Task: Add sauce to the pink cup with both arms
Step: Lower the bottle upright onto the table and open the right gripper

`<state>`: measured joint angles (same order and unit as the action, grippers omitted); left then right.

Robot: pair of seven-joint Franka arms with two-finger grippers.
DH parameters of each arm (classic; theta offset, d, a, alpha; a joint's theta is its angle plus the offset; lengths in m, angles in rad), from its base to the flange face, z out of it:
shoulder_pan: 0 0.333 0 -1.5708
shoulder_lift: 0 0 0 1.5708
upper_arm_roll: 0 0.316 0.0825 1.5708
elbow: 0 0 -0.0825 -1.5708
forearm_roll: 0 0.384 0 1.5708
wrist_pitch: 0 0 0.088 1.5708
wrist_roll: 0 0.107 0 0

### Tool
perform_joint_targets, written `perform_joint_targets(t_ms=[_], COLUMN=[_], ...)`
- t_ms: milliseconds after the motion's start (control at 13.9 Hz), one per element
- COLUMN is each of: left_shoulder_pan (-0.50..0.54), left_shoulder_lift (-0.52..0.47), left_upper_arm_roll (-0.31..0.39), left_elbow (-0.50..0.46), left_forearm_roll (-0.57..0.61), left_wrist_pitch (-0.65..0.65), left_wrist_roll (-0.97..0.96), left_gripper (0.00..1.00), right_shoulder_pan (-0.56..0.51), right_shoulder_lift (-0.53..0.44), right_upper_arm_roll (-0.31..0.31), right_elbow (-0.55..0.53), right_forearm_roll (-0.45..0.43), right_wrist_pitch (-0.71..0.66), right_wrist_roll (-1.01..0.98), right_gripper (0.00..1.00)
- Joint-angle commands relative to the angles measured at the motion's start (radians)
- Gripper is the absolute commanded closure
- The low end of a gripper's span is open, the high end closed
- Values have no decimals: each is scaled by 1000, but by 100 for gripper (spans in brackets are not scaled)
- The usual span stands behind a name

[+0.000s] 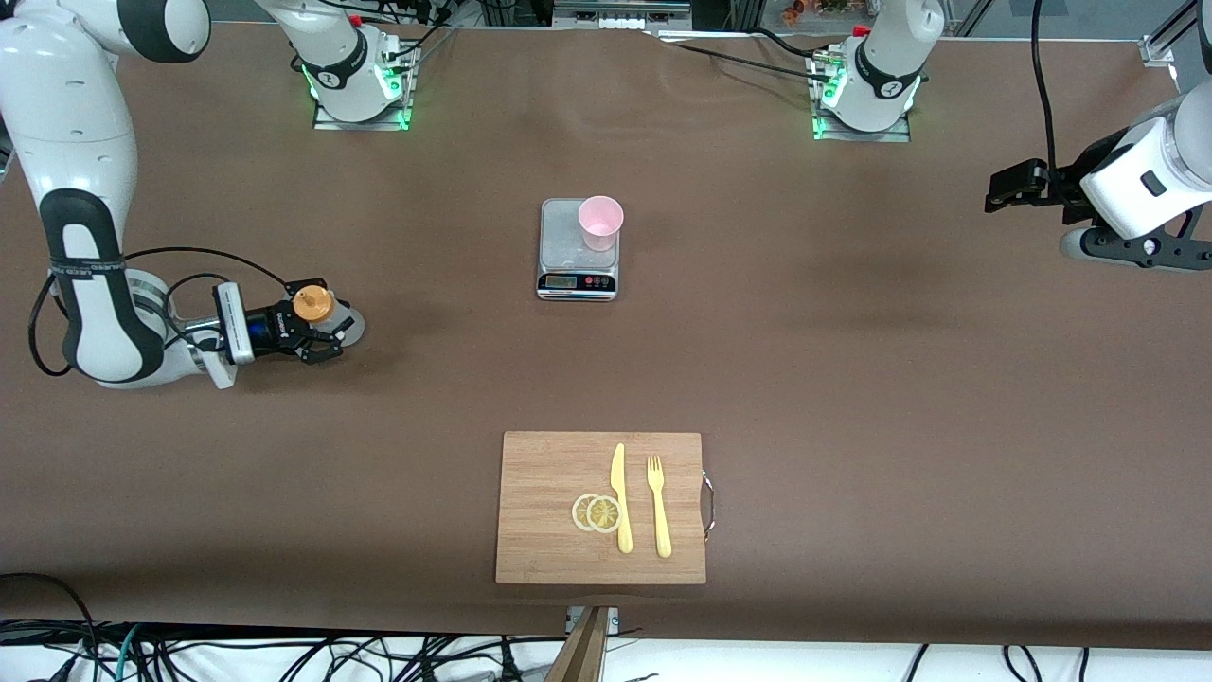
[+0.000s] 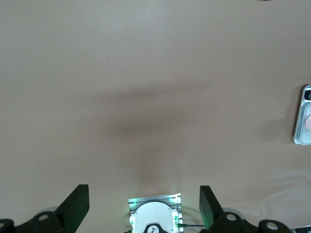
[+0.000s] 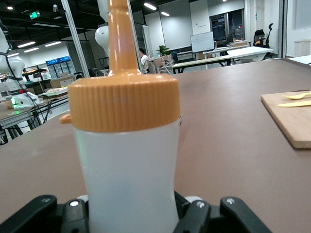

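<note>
The sauce bottle, whitish with an orange nozzle cap, is held upright over the table toward the right arm's end. My right gripper reaches in level with the table and is shut on the bottle's body, which fills the right wrist view and looks pinched between the fingers. The pink cup stands upright on a small kitchen scale at mid-table. My left gripper hangs open and empty in the air over the left arm's end of the table. The scale's edge shows in the left wrist view.
A wooden cutting board lies nearer the front camera than the scale, with a yellow knife, a yellow fork and two lemon slices on it. Brown tabletop lies between the bottle and the scale.
</note>
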<state>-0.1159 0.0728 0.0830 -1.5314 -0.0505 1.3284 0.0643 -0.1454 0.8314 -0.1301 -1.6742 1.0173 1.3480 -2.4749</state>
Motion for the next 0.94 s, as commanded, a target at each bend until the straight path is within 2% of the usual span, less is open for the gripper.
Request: perform_joint_targets(t_ms=[0,216,288,360,432,576,864], left_shoulder_pan=[2,2,4,4,2,-1,-4], left_shoulder_lift=[12,12,12,12,12,12,18], left_upper_arm_roll=[-2,-2,-2,-2,-2,-2,-2], left_elbow=[28,28,28,28,28,28,30], left_forearm_roll=[15,17,17,18,17,18,23], left_wrist_pitch=[-9,-9,-9,-9,-9,-9,-8], left_wrist_roll=[20,22,23,22,17,15,15], left_gripper=[0,0,0,0,0,0,0], right_shoulder_pan=[-7,-7,-7,-7,-7,-8,-8], right_shoulder_lift=[20,41,43,48,49,48,48], right_upper_arm_roll=[0,-2,-2,-3,-5,-6,-46], right_elbow=[-4,-2,-2,-1,-1,7,11], right_forearm_roll=[-11,-11,-11,-11,-19,-63,-68], right_wrist_pitch=[-20,-18,-20,-21,-23,-18,-18], right_wrist_roll=[-59,-71,-70,-68,-65,-59,-61], right_gripper=[100,100,83,26,0,0,0])
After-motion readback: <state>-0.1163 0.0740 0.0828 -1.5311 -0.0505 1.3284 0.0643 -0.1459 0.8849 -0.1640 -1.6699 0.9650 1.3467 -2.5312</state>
